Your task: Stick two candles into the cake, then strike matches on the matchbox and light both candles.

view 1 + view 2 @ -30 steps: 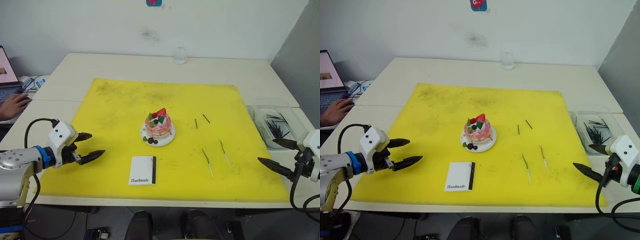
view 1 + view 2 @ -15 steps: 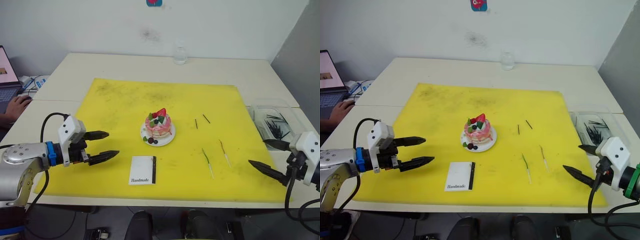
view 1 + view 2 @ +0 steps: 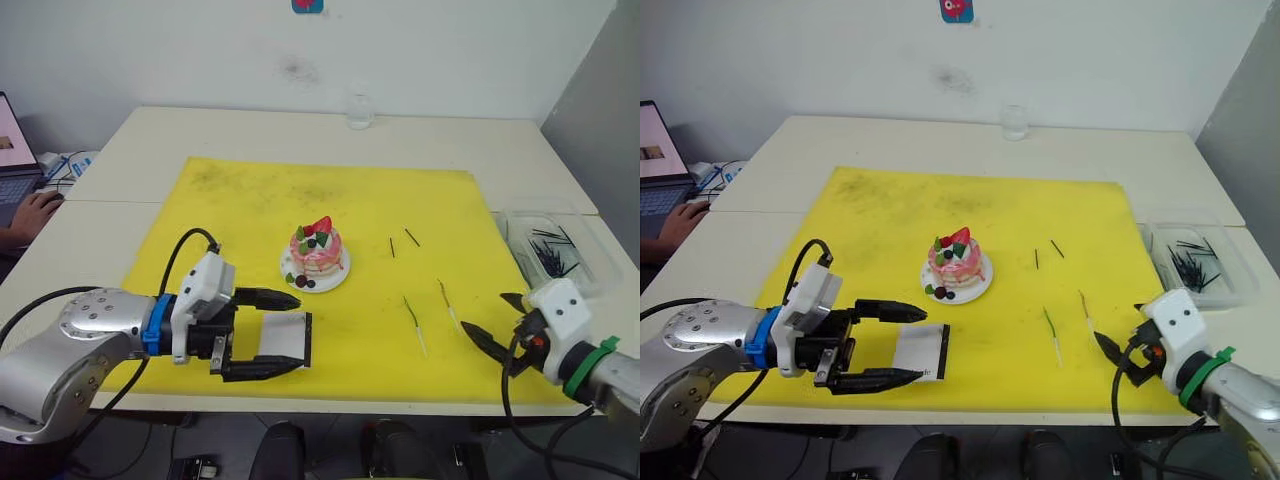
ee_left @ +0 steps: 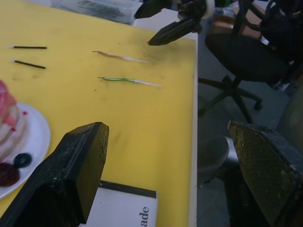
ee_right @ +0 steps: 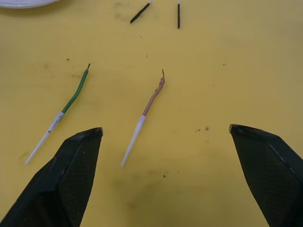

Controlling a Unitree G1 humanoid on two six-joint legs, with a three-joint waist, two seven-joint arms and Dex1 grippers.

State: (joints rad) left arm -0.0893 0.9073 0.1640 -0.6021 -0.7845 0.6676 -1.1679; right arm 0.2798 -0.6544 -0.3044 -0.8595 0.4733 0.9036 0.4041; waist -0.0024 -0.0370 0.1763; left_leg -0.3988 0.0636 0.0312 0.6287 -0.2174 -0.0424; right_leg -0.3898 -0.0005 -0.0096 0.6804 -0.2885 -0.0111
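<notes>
The left gripper [image 3: 268, 335], fingers apart, straddles and partly hides the matchbox [image 3: 285, 333]. The right gripper [image 5: 165, 156], also spread, is to the right of both candles [image 5: 142, 120]; the matches [image 3: 400, 242] look unlit, seemingly.

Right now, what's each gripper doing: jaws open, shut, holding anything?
Left gripper: jaws open, holding nothing, straddling the matchbox.
Right gripper: jaws open, holding nothing, near the candles.

Head stereo pair looking down over the worktop [image 3: 300, 135], wrist cameras close and low, apparently both sharing the candles [image 5: 142, 118].
</notes>
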